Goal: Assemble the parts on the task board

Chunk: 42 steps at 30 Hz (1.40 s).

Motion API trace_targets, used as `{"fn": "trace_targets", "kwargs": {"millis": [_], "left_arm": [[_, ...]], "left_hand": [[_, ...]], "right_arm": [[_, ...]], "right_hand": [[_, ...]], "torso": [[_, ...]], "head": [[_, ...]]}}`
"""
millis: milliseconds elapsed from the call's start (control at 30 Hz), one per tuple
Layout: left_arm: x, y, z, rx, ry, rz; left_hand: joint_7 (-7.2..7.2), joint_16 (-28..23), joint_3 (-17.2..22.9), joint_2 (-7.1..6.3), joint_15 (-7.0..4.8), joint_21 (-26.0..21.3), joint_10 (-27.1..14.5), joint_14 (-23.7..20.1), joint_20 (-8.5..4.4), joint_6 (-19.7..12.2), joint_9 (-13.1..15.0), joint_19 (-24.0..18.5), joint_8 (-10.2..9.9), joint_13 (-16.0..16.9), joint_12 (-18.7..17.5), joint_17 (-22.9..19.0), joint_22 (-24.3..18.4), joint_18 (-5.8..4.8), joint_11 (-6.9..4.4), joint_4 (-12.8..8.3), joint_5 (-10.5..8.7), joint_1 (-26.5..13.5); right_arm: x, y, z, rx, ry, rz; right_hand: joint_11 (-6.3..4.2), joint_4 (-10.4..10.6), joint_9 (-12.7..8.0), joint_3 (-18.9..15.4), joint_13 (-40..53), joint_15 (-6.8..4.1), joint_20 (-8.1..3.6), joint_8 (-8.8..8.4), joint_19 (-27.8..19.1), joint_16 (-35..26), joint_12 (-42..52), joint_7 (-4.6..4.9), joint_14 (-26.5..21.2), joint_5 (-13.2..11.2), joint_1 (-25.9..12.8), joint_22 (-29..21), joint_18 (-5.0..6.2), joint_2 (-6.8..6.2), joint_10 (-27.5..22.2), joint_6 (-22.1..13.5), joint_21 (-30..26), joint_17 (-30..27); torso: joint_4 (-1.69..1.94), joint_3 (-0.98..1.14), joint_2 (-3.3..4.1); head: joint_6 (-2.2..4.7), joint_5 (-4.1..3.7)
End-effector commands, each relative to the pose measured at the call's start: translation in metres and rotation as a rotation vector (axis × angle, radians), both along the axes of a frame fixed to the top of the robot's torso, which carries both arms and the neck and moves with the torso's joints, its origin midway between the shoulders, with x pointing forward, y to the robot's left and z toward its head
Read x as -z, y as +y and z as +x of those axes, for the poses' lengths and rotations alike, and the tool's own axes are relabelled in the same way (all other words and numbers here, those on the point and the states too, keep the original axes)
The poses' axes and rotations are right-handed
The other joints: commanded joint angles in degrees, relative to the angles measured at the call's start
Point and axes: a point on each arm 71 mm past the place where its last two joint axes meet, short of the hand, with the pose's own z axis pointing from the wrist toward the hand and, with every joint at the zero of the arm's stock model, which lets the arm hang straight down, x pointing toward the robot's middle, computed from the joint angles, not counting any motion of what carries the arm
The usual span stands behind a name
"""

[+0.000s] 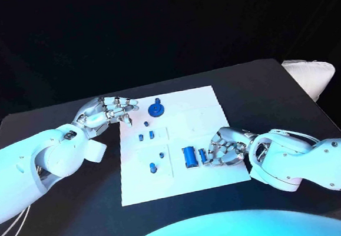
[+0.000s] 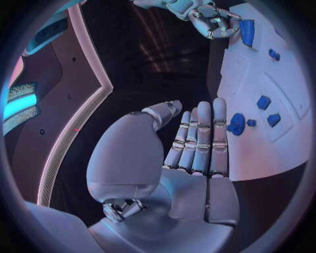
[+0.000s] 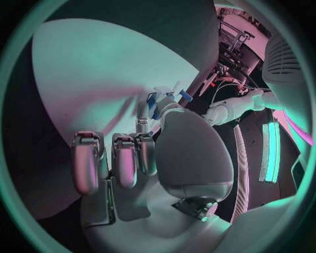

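1. The right hand [image 1: 226, 147] is seen over the near right part of the task board [image 1: 193, 100], with its fingers curled around a small blue part [image 3: 152, 103]; the part is pinched at the fingertips, probably so that it can be carried to its seat.
2. Just beside this hand a larger blue cylinder-like part [image 1: 189, 156] lies flat on the board, well within reach.
3. The left hand [image 1: 105, 111] is held at the far left edge of the board, fingers straight and close together, and nothing is held in it; it is judged to wait out of the way.
4. Near its fingertips a round blue part [image 1: 156, 108] rests on the board.
5. Other small blue pieces [image 1: 145, 136] lie between them; the board lies on the black bench [image 1: 83, 225].
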Motion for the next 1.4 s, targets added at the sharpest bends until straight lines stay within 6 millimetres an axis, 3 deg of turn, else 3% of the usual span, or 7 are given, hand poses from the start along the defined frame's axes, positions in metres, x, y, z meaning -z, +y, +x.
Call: {"fn": "trace_targets", "kwargs": {"millis": [33,200,567,1267,1400], "left_arm": [[-0.001,-0.002,-0.001,0.017,0.0,-0.015],[-0.001,-0.002,-0.001,0.016,0.0,-0.014],[-0.001,-0.001,-0.001,0.018,0.004,-0.011],[0.0,-0.002,0.0,0.017,0.003,-0.01],[0.0,-0.002,0.0,0.017,0.002,-0.011]], "left_hand": [[-0.05,-0.35,0.38,0.29,0.11,0.28,-0.05,0.12,0.11,-0.45,-0.06,0.34,0.27,-0.08,-0.21,-0.09,0.06,0.84,0.44,0.04,0.15,0.25],[-0.04,-0.36,0.46,0.33,0.11,0.33,-0.05,0.12,0.11,-0.47,-0.09,0.32,0.32,-0.1,-0.21,-0.09,0.11,0.84,0.44,0.04,0.15,0.26],[-0.07,-0.39,0.69,0.47,0.07,0.42,-0.04,0.1,0.08,-0.47,-0.12,0.31,0.38,-0.12,-0.2,-0.11,0.18,0.86,0.41,-0.11,0.2,0.51],[-0.06,-0.46,1.05,0.62,0.01,0.63,-0.02,0.06,0.01,-0.48,-0.17,0.29,0.45,-0.16,-0.21,-0.14,0.34,0.87,0.4,-0.41,0.23,0.91],[-0.06,-0.46,1.05,0.62,0.01,0.63,-0.02,0.06,0.01,-0.48,-0.17,0.29,0.45,-0.16,-0.21,-0.14,0.34,0.87,0.4,-0.41,0.23,0.91]], "right_arm": [[0.001,-0.001,0.002,0.022,-0.01,-0.029],[0.004,-0.002,0.002,0.018,0.009,-0.048],[0.01,0.0,0.0,-0.044,0.071,-0.09],[-0.004,-0.001,-0.001,-0.046,0.005,0.073],[-0.011,0.002,-0.001,-0.053,-0.027,0.115]], "right_hand": [[-0.39,0.48,0.11,0.05,13.12,-0.45,-0.36,0.45,5.17,0.24,0.26,-0.36,5.61,0.45,-0.3,13.91,-0.82,0.91,4.41,0.04,0.27,13.93],[-0.4,0.46,0.14,0.03,13.11,-0.46,-0.37,0.48,5.18,0.24,0.23,-0.38,5.61,0.55,-0.31,13.91,-0.82,0.93,4.4,-0.01,0.29,13.94],[-0.45,-1.23,0.33,-0.06,12.87,-0.51,-0.42,0.82,4.98,-0.04,-0.38,-0.43,5.48,0.21,3.75,13.68,-0.66,-1.26,4.17,-0.77,-0.67,13.38],[-0.07,-0.44,0.09,-0.77,12.44,-0.25,-0.28,0.5,4.55,-0.66,-1.41,0.05,5.19,1.38,3.97,13.18,-0.29,-1.58,3.75,-1.48,-2.77,12.15],[-0.06,-0.31,0.1,-0.65,12.58,-0.22,-0.24,0.55,4.59,-0.58,-1.11,0.02,5.23,1.63,4.16,13.23,-0.33,-1.27,3.85,-1.45,-2.55,12.32]], "torso": [[-0.03,-0.01,-0.02],[-0.07,-0.01,-0.02],[-0.09,0.01,-0.02],[-0.23,-0.08,-0.16],[-0.08,-0.01,-0.05]], "head": [[0.0,0.09],[0.0,0.09],[0.0,0.01],[0.0,-0.15],[0.0,-0.19]]}}
